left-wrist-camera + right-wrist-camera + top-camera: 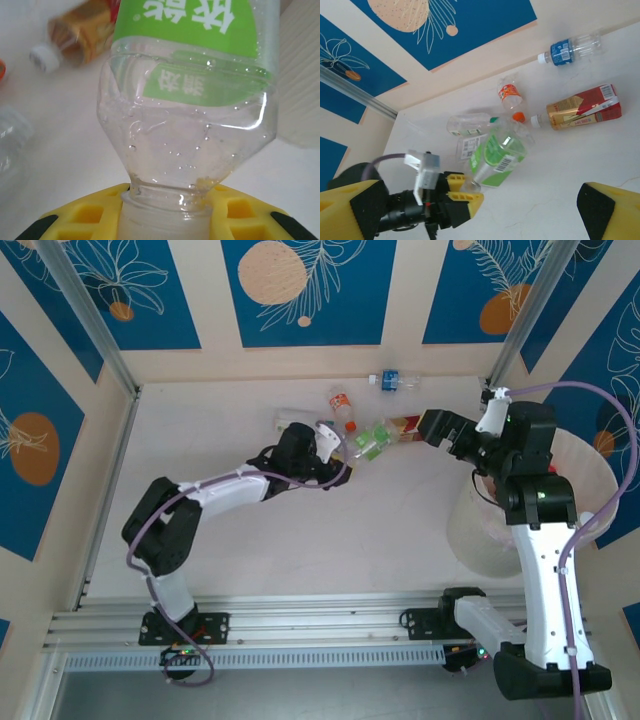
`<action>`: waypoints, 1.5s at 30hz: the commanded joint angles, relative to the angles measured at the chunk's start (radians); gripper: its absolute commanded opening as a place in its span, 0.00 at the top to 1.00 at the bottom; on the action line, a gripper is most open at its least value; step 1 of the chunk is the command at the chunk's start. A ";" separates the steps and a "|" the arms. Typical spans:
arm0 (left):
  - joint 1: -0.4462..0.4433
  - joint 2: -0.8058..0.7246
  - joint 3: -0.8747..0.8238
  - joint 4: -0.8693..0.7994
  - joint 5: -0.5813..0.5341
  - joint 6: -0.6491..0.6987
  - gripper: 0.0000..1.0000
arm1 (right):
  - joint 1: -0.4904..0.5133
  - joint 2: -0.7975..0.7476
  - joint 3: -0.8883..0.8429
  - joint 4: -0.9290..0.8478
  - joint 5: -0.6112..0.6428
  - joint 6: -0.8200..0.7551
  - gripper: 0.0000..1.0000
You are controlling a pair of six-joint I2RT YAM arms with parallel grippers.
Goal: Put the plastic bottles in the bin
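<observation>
Presently I find the left gripper clenched on the neck of the green-labelled bottle near the table's far edge, by my judgement the stiffest hold for carrying it to the bin at the right edge, while the right gripper stands spread wide and empty.

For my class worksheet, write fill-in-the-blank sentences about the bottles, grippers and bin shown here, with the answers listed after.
The held bottle, in the left gripper, has a ____ label.
The right gripper is ____.
The farthest bottle, by the back wall, has a ____ label.
The bin stands on the robot's ____ side.
Missing words: green; open; blue; right.
</observation>
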 commanded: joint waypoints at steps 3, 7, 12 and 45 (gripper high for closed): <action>-0.005 -0.078 0.003 0.098 0.121 -0.095 1.00 | 0.023 0.029 -0.034 0.074 -0.050 0.100 0.01; -0.005 -0.126 -0.012 0.115 0.110 -0.105 1.00 | 0.047 0.058 -0.052 0.129 -0.079 0.149 0.00; -0.009 -0.160 0.006 0.117 0.145 -0.135 1.00 | 0.071 0.095 -0.069 0.219 -0.161 0.217 0.00; -0.051 -0.178 0.012 0.099 0.125 -0.147 0.02 | 0.194 0.144 -0.052 0.229 -0.003 0.131 0.60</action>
